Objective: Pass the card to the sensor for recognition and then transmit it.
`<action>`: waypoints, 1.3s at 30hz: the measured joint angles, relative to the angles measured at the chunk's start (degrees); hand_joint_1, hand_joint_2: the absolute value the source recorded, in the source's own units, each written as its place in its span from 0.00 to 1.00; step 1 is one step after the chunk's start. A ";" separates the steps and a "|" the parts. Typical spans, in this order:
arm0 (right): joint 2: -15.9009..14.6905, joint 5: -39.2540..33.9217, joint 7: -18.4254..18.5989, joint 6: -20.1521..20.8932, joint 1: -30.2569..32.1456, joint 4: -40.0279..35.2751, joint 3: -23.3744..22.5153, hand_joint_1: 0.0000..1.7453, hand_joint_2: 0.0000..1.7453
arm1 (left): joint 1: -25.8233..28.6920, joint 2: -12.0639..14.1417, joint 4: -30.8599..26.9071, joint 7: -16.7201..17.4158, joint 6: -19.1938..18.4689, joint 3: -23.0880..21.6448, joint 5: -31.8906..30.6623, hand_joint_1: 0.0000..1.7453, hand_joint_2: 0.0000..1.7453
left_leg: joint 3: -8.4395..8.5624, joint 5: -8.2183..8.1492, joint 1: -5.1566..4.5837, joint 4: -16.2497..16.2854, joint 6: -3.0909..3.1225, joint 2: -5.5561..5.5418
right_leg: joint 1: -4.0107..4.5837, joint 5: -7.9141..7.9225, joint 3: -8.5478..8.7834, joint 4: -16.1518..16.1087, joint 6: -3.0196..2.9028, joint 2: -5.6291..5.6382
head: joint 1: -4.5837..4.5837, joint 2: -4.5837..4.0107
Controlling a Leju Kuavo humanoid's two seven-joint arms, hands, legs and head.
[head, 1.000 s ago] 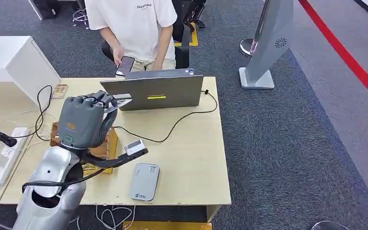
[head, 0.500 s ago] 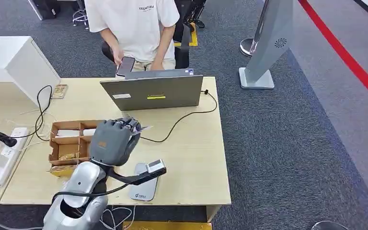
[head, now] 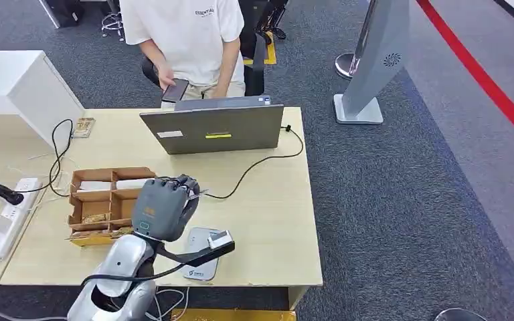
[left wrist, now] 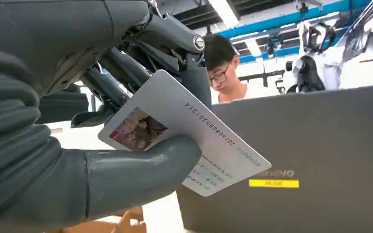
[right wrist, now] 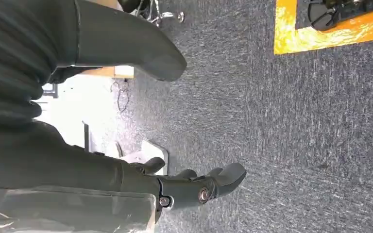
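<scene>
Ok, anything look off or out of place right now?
Nothing stands out. The left hand holds the white printed card between thumb and fingers, tilted but secure, near the flat grey sensor pad lying square on the wooden table.

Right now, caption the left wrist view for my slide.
Left hand pinches the ID card before the grey laptop.

the card (left wrist: 184,131) looked like smooth, faintly glossy plastic; the left hand (left wrist: 77,126) was matt grey plastic, the counter (head: 268,200) pale wood, the floor (right wrist: 296,121) rough carpet.
</scene>
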 joint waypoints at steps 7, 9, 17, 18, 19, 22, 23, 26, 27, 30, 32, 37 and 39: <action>0.00 0.35 0.79 0.04 0.09 0.00 0.00 0.00 1.00 | 2.94 -0.17 1.66 0.09 -0.24 -0.07 0.09 1.00 1.00 | 0.00 -0.01 0.00 0.00 0.00 0.00 | 0.00 -0.01 0.00 0.00 0.00 0.00 | 0.00 0.00; 0.00 0.35 1.14 0.04 0.14 0.00 -0.02 0.00 1.00 | 4.21 -0.17 2.14 0.09 -0.35 -0.17 0.09 1.00 1.00 | 0.00 -0.01 0.00 0.00 0.00 0.00 | 0.00 -0.01 -0.01 -0.01 0.01 0.00 | 0.00 0.00; 0.00 0.37 3.63 0.15 0.40 0.00 -0.13 0.00 1.00 | 8.45 -0.02 2.67 0.00 -0.52 -0.72 0.52 1.00 1.00 | 0.00 -0.01 0.00 -0.01 0.00 0.00 | 0.00 -0.01 0.00 -0.01 0.01 0.00 | 0.00 0.00; 0.00 0.39 3.76 0.26 0.47 0.00 -0.13 0.00 1.00 | 8.81 0.04 2.73 -0.02 -0.52 -0.74 0.57 1.00 1.00 | 0.00 -0.01 0.00 -0.01 0.00 0.00 | 0.00 -0.01 0.00 -0.01 0.01 0.00 | 0.00 0.00; -0.02 0.48 3.87 0.35 0.52 0.00 -0.13 0.00 1.00 | 9.06 0.13 2.86 -0.02 -0.55 -0.81 0.63 1.00 1.00 | 0.00 -0.01 0.00 -0.01 0.00 0.00 | 0.00 -0.01 0.00 -0.01 0.01 -0.01 | 0.00 0.00; -0.02 0.55 3.98 0.50 0.55 -0.02 -0.13 0.00 1.00 | 9.59 0.20 3.04 -0.07 -0.59 -0.81 0.81 1.00 1.00 | 0.00 -0.01 0.00 -0.01 0.00 0.00 | 0.00 -0.01 0.00 -0.01 0.01 0.00 | 0.00 0.00; -0.02 0.63 4.02 0.50 0.55 -0.02 -0.13 0.00 1.00 | 9.64 0.20 3.08 -0.07 -0.61 -0.81 0.87 1.00 1.00 | 0.00 -0.01 0.00 -0.01 0.00 0.00 | 0.00 -0.01 0.00 -0.01 0.01 0.00 | 0.00 0.00; -0.02 0.90 4.06 0.50 0.55 -0.02 -0.13 0.00 1.00 | 9.72 0.22 3.25 0.09 -0.92 -0.81 1.33 1.00 1.00 | 0.00 -0.01 0.00 0.00 0.00 0.00 | 0.00 0.00 0.00 -0.01 0.01 -0.01 | 0.00 0.00; -0.02 1.03 4.06 0.55 0.55 -0.02 -0.13 0.00 1.00 | 9.78 0.22 3.39 0.22 -0.98 -0.81 1.57 1.00 1.00 | 0.00 -0.01 0.00 0.00 0.00 0.00 | 0.00 0.00 0.00 -0.01 0.01 -0.01 | -0.02 0.00; -0.02 1.40 4.06 0.66 0.57 -0.02 -0.13 0.00 1.00 | 9.96 0.22 3.87 0.72 -1.03 -0.81 2.08 1.00 1.00 | -0.01 -0.01 0.00 0.00 0.00 -0.01 | 0.00 -0.01 0.00 -0.01 0.01 -0.01 | 0.00 0.00; -0.02 1.46 4.06 0.66 0.58 -0.02 -0.13 0.00 1.00 | 10.01 0.24 4.26 1.07 -1.03 -0.74 2.16 1.00 1.00 | -0.01 -0.01 0.00 -0.01 0.00 0.00 | 0.00 -0.01 0.00 -0.01 0.01 -0.01 | -0.02 0.00; -0.02 1.64 4.13 0.66 0.61 -0.02 -0.13 0.00 1.00 | 10.14 0.24 5.24 2.36 -1.01 -0.13 2.40 1.00 1.00 | -0.01 -0.01 0.00 -0.01 0.00 0.00 | 0.00 -0.01 0.01 -0.01 0.01 -0.01 | 0.00 0.00; -0.02 2.01 4.15 0.66 0.63 -0.02 -0.13 0.00 1.00 | 10.31 0.20 5.64 3.15 -1.03 0.57 2.65 1.00 1.00 | -0.01 -0.01 0.00 -0.01 0.00 0.00 | 0.00 -0.01 0.00 -0.01 0.01 -0.01 | 0.00 0.00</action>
